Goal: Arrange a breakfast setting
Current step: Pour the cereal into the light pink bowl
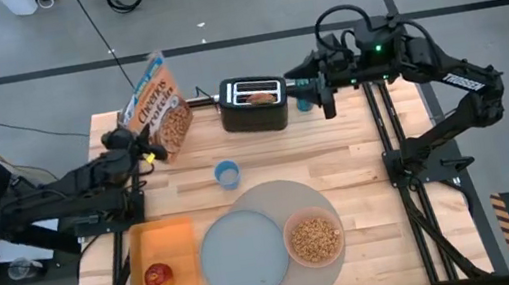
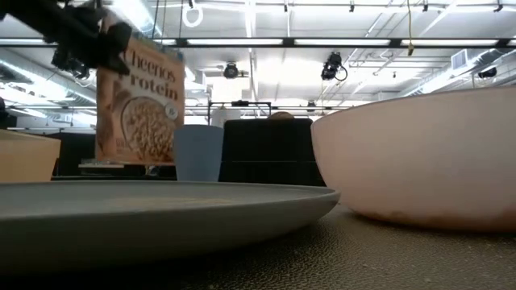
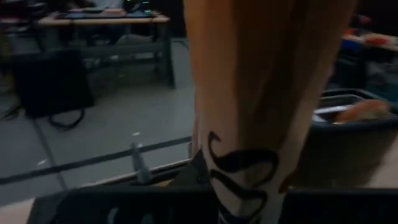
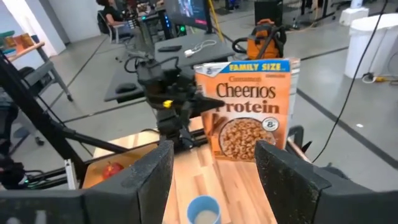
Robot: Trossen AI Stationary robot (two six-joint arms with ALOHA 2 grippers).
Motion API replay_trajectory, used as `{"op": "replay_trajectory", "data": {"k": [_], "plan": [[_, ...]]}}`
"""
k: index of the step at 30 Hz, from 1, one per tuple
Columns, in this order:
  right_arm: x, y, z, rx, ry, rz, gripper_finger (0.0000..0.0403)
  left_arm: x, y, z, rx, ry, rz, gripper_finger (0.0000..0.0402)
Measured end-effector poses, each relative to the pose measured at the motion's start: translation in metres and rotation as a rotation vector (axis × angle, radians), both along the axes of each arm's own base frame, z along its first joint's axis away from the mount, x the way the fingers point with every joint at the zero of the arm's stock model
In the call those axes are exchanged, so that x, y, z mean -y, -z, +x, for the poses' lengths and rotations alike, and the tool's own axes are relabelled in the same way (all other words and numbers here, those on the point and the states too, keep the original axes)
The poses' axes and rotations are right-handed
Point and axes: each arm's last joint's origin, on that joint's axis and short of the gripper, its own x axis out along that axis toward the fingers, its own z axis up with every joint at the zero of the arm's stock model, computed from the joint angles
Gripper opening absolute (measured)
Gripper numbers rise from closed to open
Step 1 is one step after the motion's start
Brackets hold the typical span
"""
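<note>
A Cheerios cereal box (image 1: 160, 104) stands at the table's far left, and my left gripper (image 1: 139, 150) is shut on it. The pink bowl (image 1: 314, 238) holds brown cereal and sits on the round grey mat (image 1: 287, 193) beside the blue-grey plate (image 1: 243, 255). The red apple (image 1: 158, 275) lies on the orange tray (image 1: 173, 241). Round toasted bread (image 1: 258, 97) sticks out of the black toaster (image 1: 255, 114). My right gripper (image 1: 325, 91) is open and empty, just right of the toaster. No spoon shows. My left gripper (image 4: 186, 102) pinches the cereal box by its narrow side edge (image 4: 208, 106), above mid-height, the fingers shut nearly together. The fingers come level from the table's left. The box stands upright; whether its bottom rests on the table I cannot tell.
A small blue cup (image 1: 227, 174) stands between the toaster and the mat. Bare wood lies at the table's right half (image 1: 348, 159). People and desks show in the room beyond the table in the right wrist view (image 4: 112, 18).
</note>
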Motion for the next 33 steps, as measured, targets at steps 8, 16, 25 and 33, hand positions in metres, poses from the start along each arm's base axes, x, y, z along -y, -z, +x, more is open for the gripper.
{"op": "replay_trajectory", "data": {"k": [8,16,25,33], "plan": [[-0.007,0.001,0.003,-0.001,-0.024,0.031,0.0233,-0.01,0.028,-0.014,-0.024,-0.143,-0.001,0.0006],[-0.012,0.001,0.004,0.001,-0.042,0.042,0.0234,-0.018,0.046,-0.028,-0.064,-0.291,-0.024,0.0006],[-0.016,0.001,0.005,0.008,-0.047,0.084,0.0234,-0.023,0.053,-0.035,-0.158,-0.43,0.021,0.0006],[-0.018,0.0,0.005,0.01,-0.05,0.083,0.0234,-0.025,0.047,-0.032,-0.188,-0.419,0.063,0.0015]]}}
